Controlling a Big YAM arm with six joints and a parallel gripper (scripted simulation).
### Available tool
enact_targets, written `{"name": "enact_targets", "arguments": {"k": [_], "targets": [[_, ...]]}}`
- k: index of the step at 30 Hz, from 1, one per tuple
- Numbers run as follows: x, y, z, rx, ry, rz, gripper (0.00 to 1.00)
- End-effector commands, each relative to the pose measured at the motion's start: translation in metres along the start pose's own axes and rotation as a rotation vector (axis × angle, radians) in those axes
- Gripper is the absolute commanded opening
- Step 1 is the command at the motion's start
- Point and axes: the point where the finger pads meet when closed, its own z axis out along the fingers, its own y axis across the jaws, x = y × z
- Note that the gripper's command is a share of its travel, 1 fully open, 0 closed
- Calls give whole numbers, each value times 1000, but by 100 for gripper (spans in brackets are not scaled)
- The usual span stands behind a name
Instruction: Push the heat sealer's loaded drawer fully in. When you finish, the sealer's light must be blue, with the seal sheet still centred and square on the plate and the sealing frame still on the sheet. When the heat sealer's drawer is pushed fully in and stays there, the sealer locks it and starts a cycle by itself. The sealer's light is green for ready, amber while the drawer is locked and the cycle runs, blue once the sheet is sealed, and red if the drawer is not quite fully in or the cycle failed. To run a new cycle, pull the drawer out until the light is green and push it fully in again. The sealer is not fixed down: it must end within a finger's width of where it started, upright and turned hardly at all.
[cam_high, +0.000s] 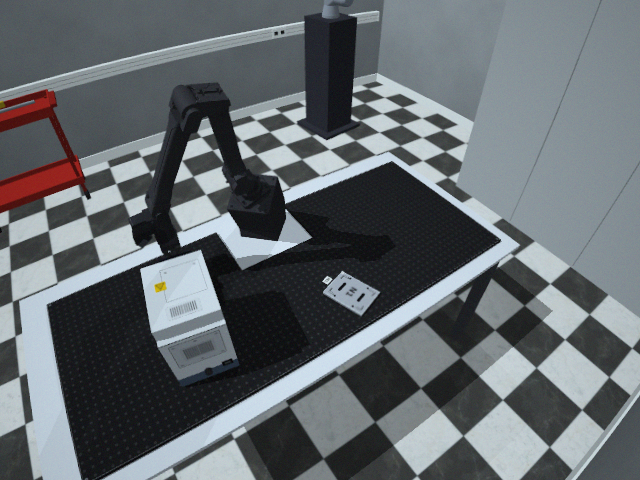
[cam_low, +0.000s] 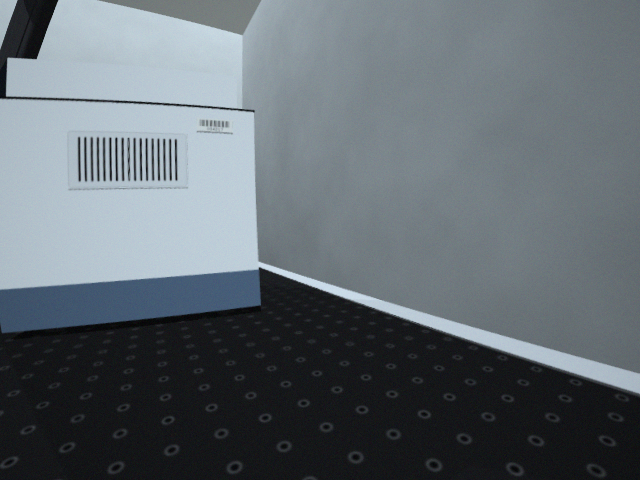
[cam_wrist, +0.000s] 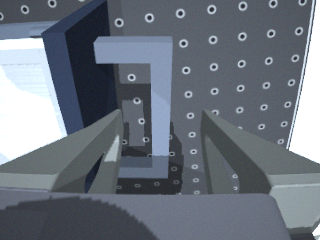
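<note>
The heat sealer (cam_high: 175, 304) (cam_low: 129, 222) is a white box with a blue base band, standing upright on the left of the black dotted mat (cam_high: 413, 222) (cam_low: 361, 413). My gripper (cam_high: 166, 249) (cam_wrist: 161, 119) is low behind its far side and stands open. In the wrist view the fingers straddle the lower part of a pale C-shaped drawer handle (cam_wrist: 160, 87) without touching it. The handle is fixed to the dark blue drawer front (cam_wrist: 83, 60). The drawer's pale inside (cam_wrist: 27, 94) shows at the left edge. The sheet, the frame and the sealer's light are not visible.
A small grey slotted plate (cam_high: 351, 292) lies on the mat right of the sealer. The arm's base (cam_high: 256, 206) stands at the table's back edge. A black pedestal (cam_high: 329, 72) and a red rack (cam_high: 36, 144) stand on the floor beyond.
</note>
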Motion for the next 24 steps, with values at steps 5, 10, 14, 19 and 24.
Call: {"name": "enact_targets", "arguments": {"k": [5,10,14,19,24], "targets": [[6,2,18,-2,15,8,45],[7,-1,17,1,19,19,45],[7,-1,17,1,19,19,45],[7,-1,17,1,19,19,45],[7,-1,17,1,19,19,45]]}}
